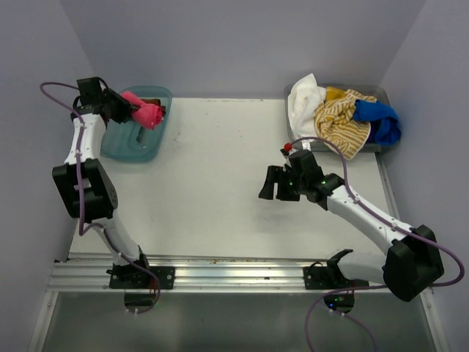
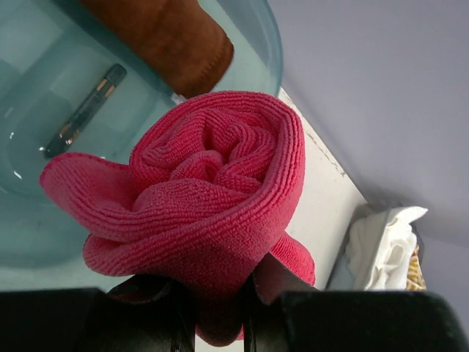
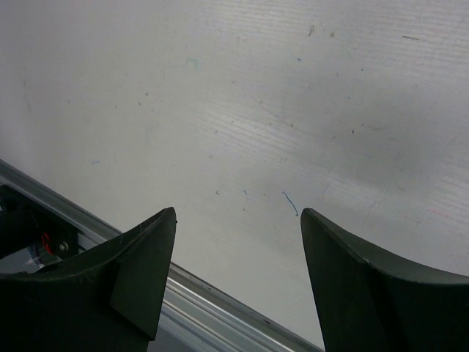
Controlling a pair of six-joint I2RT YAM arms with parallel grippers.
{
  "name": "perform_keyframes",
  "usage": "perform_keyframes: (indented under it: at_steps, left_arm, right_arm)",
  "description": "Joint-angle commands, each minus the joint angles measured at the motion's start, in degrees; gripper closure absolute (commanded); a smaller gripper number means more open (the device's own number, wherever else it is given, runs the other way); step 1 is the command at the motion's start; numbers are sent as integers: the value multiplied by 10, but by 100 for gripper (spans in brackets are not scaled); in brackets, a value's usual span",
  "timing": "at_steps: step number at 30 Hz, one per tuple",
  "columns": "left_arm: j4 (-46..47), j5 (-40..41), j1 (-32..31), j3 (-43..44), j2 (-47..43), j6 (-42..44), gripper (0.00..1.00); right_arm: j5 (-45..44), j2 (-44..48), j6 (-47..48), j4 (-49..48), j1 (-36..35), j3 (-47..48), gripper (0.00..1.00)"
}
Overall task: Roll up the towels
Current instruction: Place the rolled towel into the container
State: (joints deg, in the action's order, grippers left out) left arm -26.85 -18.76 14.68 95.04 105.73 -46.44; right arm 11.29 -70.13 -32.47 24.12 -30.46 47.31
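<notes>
Left gripper (image 1: 134, 111) is pinching the pink towel (image 1: 144, 111), with the black fingers (image 2: 146, 315) pressed into its lower end. The towel is soft ribbed microfibre rolled into a fat cylinder, and the spiral end (image 2: 212, 183) faces the left wrist camera like a rosette. One loose flap sticks out on the left side of that view. From the top view the roll's long axis runs roughly in line with the fingers, pointing right toward the table middle and slightly toward the near edge. It sits over the far right part of the teal tray (image 1: 117, 143). I can't tell whether it touches the tray or hangs just above it.

The tray is translucent plastic, smooth, with rounded corners (image 2: 29, 147). Inside it the brown towel (image 2: 165, 37) lies as a plush roll with a blunt end, at the far side just beyond the pink one. A thin dark tube-like thing (image 2: 84, 110) lies on the tray floor.

Right gripper (image 1: 272, 192) has its fingers spread wide and holds nothing. It is over the bare white table (image 3: 256, 110), which is matte with faint scuffs. The dark wedge-shaped fingertips (image 3: 146, 271) are well apart.

The grey bin (image 1: 381, 92) at the far right corner holds a crumpled heap. The white towel (image 1: 304, 103) drapes over its left rim, the yellow-and-white striped towel (image 1: 341, 121) is in the middle, and the blue towel (image 1: 377, 121) is on the right. None of these are rolled.
</notes>
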Motion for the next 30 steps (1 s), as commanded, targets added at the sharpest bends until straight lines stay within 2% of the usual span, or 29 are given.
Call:
perform_keyframes:
  at_steps: [1, 9, 11, 20, 25, 27, 30]
  left_arm:
    - [21, -21, 12, 87, 94, 19, 97]
    - [17, -6, 15, 274, 269, 10, 95]
    - [23, -1, 17, 284, 301, 5, 94]
    - [70, -3, 20, 252, 354, -8, 91]
    - [76, -4, 21, 211, 351, -8, 75]
    - [76, -3, 21, 188, 342, -9, 74]
    - [90, 10, 21, 147, 314, -10, 64]
  right_arm:
    - [-21, 6, -11, 29, -1, 11, 27]
    - [-52, 3, -6, 59, 0, 35, 27]
    - [-53, 3, -7, 60, 0, 38, 27]
    - [-72, 18, -3, 73, 0, 71, 27]
    - [-72, 17, -6, 72, 0, 74, 27]
    - [-72, 17, -8, 72, -1, 74, 27]
    - [-72, 17, -9, 71, -2, 73, 27]
